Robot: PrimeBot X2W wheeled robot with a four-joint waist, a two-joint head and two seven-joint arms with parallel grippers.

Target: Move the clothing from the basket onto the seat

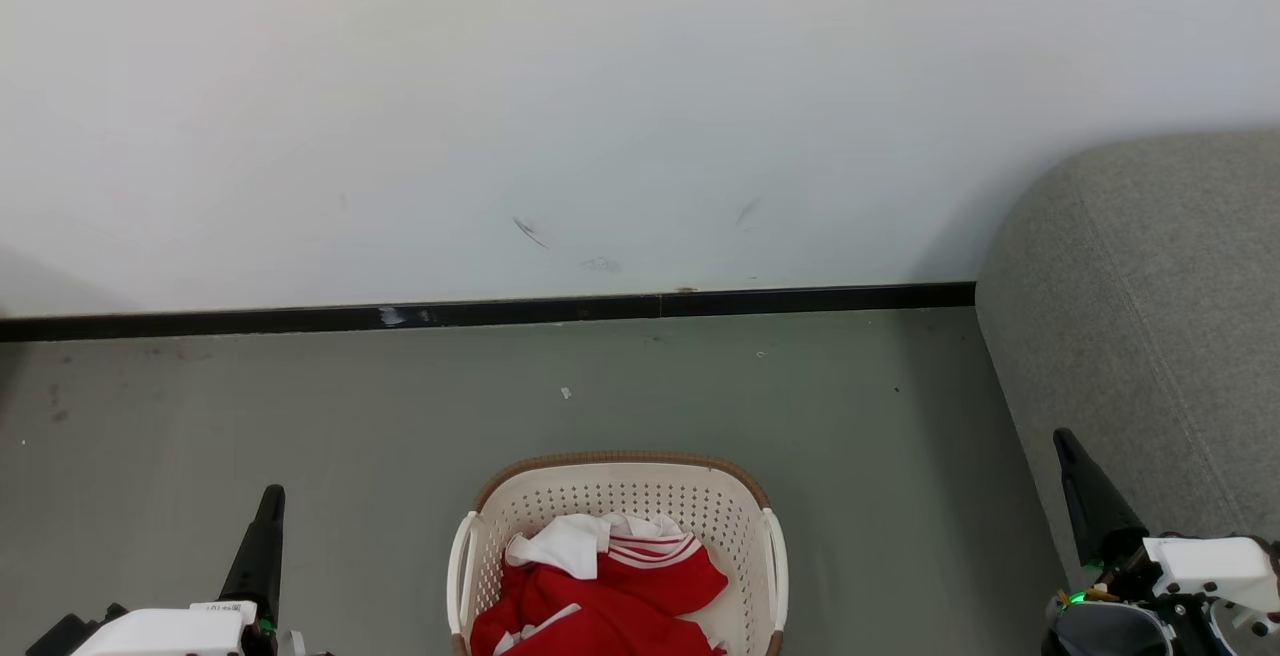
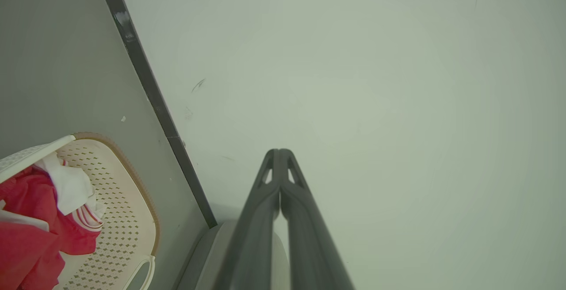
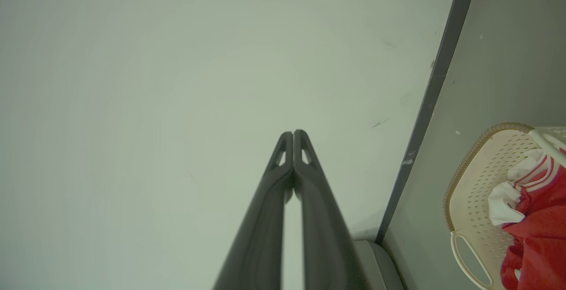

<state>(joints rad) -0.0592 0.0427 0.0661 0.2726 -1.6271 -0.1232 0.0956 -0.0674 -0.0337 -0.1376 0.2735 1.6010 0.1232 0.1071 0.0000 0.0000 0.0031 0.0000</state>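
Currently: clothing (image 1: 610,601) in basket (image 1: 620,460); seat (image 1: 1150,316) right of basket; my left gripper (image 1: 272,496), right gripper (image 1: 1065,441) flanking basket, jaws closed, empty.

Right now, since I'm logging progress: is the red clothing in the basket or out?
In. The clothing lies bunched inside the basket, between its perforated walls, apart from the sofa.

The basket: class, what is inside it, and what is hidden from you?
Inside the basket lies the clothing, a crumpled red garment with white parts and striped trim. Whatever lies beneath it, including most of the basket's bottom, is covered.
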